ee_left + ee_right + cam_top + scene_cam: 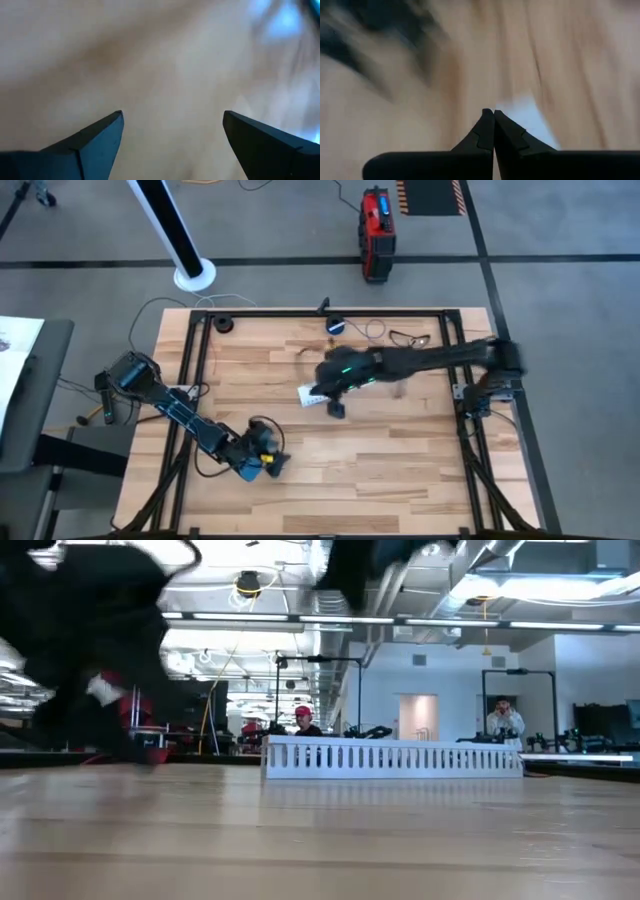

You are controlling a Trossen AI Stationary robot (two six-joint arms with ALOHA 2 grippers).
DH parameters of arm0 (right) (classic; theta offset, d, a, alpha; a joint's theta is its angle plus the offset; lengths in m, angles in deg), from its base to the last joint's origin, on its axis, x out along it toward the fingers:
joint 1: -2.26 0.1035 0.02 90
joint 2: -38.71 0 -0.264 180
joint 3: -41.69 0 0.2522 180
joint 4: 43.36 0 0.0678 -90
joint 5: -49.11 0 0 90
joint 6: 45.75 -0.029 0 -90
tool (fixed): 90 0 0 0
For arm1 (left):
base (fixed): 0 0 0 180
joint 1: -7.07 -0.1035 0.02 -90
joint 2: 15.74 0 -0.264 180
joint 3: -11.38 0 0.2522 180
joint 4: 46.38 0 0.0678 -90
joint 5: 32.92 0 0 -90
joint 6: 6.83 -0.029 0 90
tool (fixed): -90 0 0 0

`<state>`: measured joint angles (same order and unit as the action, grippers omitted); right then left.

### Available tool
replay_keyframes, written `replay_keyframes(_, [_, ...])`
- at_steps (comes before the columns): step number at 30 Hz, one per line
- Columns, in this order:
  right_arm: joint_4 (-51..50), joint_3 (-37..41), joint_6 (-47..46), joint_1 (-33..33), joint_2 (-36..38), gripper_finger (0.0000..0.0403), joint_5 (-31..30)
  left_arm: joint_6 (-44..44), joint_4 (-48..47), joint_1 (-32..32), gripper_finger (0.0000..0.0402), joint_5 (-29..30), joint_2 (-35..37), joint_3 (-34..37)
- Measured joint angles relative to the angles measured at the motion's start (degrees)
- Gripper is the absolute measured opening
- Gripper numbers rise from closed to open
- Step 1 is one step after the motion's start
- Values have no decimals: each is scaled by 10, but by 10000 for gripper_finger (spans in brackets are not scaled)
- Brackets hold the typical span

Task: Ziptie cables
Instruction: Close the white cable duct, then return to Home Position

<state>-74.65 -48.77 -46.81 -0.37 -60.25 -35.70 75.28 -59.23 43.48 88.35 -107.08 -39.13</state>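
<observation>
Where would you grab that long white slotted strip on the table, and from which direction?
Probably from above, pinching its thin wall near mid-length. The white strip stands long and low on the table, its plain top rail exposed; a centred grip should keep it level. The right gripper, shut, is beside it; the left gripper waits open.

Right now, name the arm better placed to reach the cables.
Right, probably. The right gripper hangs mid-table, fingers shut, nearer the cables at the far edge. The left gripper, open, sits near the front edge, farther off.
</observation>
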Motion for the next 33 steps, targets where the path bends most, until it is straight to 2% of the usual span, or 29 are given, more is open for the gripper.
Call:
replay_keyframes(2, [37, 11, 4, 1, 73, 0, 28, 2, -17, 1, 336, 86, 30, 1])
replay_keyframes(4, [45, 51, -4, 5, 150, 0, 28, 13, -59, 12, 336, 189, 78, -2])
replay_keyframes(8, [48, 206, -53, 19, 313, 0, 23, 30, -220, 45, 336, 426, 224, -2])
replay_keyframes(11, [143, 335, -109, 35, 453, 0, -8, 25, -336, 75, 336, 501, 342, -1])
replay_keyframes(13, [180, 406, -132, 34, 532, 0, -29, -18, -377, 97, 336, 538, 413, -1])
replay_keyframes(15, [178, 459, -156, 33, 598, 0, -59, -71, -406, 118, 336, 564, 471, -1])
replay_keyframes(18, [177, 512, -165, 44, 669, 0, -83, -133, -431, 129, 336, 570, 537, 16])
replay_keyframes(22, [176, 568, -151, 71, 754, 0, -124, -113, -451, 131, 336, 571, 593, 82])
replay_keyframes(25, [142, 609, -151, 93, 819, 0, -177, -58, -450, 125, 336, 570, 619, 141])
replay_keyframes(27, [145, 628, -156, 107, 865, 0, -191, -38, -437, 122, 336, 571, 622, 168])
replay_keyframes(33, [133, 687, -125, 146, 989, 0, -224, -43, -437, 124, 336, 574, 621, 194])
